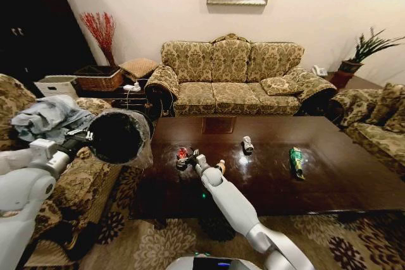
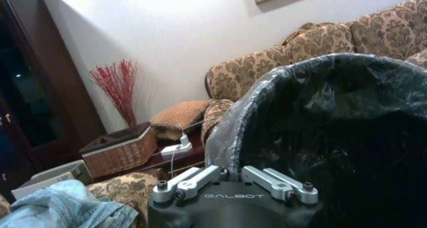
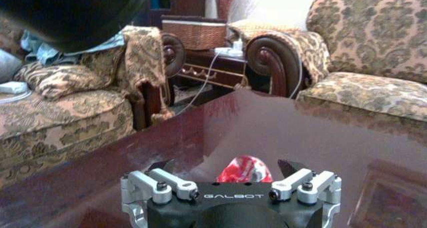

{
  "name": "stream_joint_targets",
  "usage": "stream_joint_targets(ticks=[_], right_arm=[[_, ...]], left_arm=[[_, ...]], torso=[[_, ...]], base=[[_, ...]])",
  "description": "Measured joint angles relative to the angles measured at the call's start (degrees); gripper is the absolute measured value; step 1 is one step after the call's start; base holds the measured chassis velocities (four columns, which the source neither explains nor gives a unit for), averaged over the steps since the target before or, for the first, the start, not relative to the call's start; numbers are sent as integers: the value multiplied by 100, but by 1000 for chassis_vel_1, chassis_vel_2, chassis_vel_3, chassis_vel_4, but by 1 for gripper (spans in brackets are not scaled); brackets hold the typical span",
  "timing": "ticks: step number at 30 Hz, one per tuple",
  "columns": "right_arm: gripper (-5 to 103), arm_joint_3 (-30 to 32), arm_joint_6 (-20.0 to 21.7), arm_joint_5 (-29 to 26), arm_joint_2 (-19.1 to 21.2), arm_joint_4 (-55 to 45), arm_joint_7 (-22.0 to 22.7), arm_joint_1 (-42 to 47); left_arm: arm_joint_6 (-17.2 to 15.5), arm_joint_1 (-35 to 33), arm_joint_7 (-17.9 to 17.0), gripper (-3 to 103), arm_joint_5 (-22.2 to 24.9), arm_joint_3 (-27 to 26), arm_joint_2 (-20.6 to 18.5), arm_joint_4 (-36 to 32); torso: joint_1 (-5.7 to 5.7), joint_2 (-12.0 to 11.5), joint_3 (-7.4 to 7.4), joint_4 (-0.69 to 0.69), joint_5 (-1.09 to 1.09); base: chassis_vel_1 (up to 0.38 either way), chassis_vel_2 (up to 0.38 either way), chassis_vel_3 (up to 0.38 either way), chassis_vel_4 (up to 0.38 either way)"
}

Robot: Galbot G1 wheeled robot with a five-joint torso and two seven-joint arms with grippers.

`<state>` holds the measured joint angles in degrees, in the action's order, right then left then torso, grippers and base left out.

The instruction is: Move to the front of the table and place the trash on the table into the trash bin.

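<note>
While the left gripper (image 2: 233,184) clamps the tilted trash bin (image 1: 119,136) beside the table (image 1: 329,181), the open right gripper (image 3: 233,172) should straddle the red can (image 3: 244,171) squarely before closing.

Table (image 1: 329,175): glossy dark brown. Trash bin (image 1: 118,136): black, translucent liner, at left. Can (image 1: 182,153) near table's left: red with white. Can (image 1: 247,145) at centre: silvery-white. Packet (image 1: 295,160) to the right: green. Sofa (image 1: 231,77) at far side: olive-tan floral pattern, dark wood trim. Wicker basket (image 1: 99,79) far left: woven brown. Twigs (image 1: 100,31): red. Rug (image 1: 158,245): tan with dark brown floral medallions. Cloth (image 1: 47,118) on left armchair: blue-grey denim. Robot arms: white-grey.
</note>
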<state>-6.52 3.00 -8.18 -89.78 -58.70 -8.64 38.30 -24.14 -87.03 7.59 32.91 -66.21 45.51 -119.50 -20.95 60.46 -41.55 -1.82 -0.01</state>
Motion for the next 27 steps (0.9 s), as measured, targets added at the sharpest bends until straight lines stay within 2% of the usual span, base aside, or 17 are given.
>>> stream_joint_targets(ticks=[6, 8, 10, 12, 13, 15, 20, 27], right_arm=[[100, 92, -311, 196, -225, 684, -347, -190], [103, 142, -351, 291, -240, 847, -417, -231], [95, 177, -397, 351, -245, 980, -458, -249], [95, 182, -408, 363, -245, 1014, -481, -251], [84, 185, -424, 374, -245, 1034, -505, -251], [74, 191, -460, 391, -247, 1053, -519, -253], [68, 197, -471, 392, -246, 1017, -510, -221], [46, 197, -439, 332, -242, 848, -461, -155]], left_arm=[[0, 0, 0, 0, 0, 0, 0, 0], [0, 0, 0, 0, 0, 0, 0, 0], [0, 0, 0, 0, 0, 0, 0, 0], [0, 0, 0, 0, 0, 0, 0, 0], [0, 0, 0, 0, 0, 0, 0, 0], [0, 0, 0, 0, 0, 0, 0, 0], [0, 0, 0, 0, 0, 0, 0, 0], [0, 0, 0, 0, 0, 0, 0, 0]], torso=[[1, 0, 0, -1, 1], [0, 0, 0, -2, 1], [0, 0, 0, 1, 0], [0, 0, 0, 1, 0], [1, 0, 0, 1, 1], [1, 1, 2, 0, 1], [1, 1, 2, 1, 1], [1, 1, 1, -1, 1]], base=[[0, 0, 0, 0], [0, 0, 0, 0], [0, 0, 0, 0], [0, 0, 0, 0], [0, 0, 0, 0], [0, 0, 0, 0], [0, 0, 0, 0], [0, 0, 0, 0]])
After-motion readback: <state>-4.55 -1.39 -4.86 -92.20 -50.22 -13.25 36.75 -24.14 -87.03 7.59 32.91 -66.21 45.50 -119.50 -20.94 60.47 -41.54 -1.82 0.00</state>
